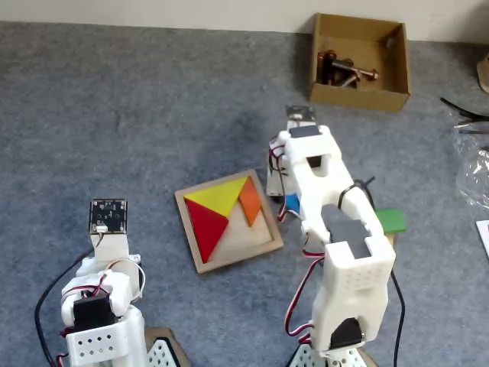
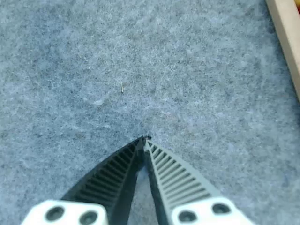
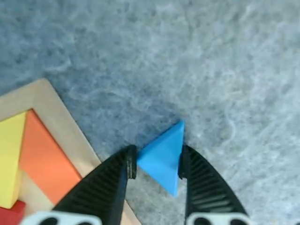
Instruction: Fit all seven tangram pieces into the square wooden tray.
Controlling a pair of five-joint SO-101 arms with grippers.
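Note:
The square wooden tray [image 1: 248, 235] lies mid-table and holds a yellow triangle [image 1: 219, 195], a red triangle [image 1: 206, 226] and an orange piece [image 1: 250, 200]. Just off the tray's right side, my right gripper [image 3: 157, 152] is shut on a small blue triangle [image 3: 165, 145], one finger on each side of it; the tray's rim [image 3: 51, 105] and the orange piece [image 3: 44, 154] lie close beside it. A green piece [image 1: 391, 221] lies on the carpet right of the right arm. My left gripper [image 2: 145, 139] is shut and empty over bare carpet, left of the tray's edge [image 2: 286, 42].
A cardboard box [image 1: 359, 61] with metal parts stands at the back right. Cables and a plastic bag [image 1: 474, 172] lie at the far right edge. The left arm [image 1: 107, 252] stands at the front left on grey carpet.

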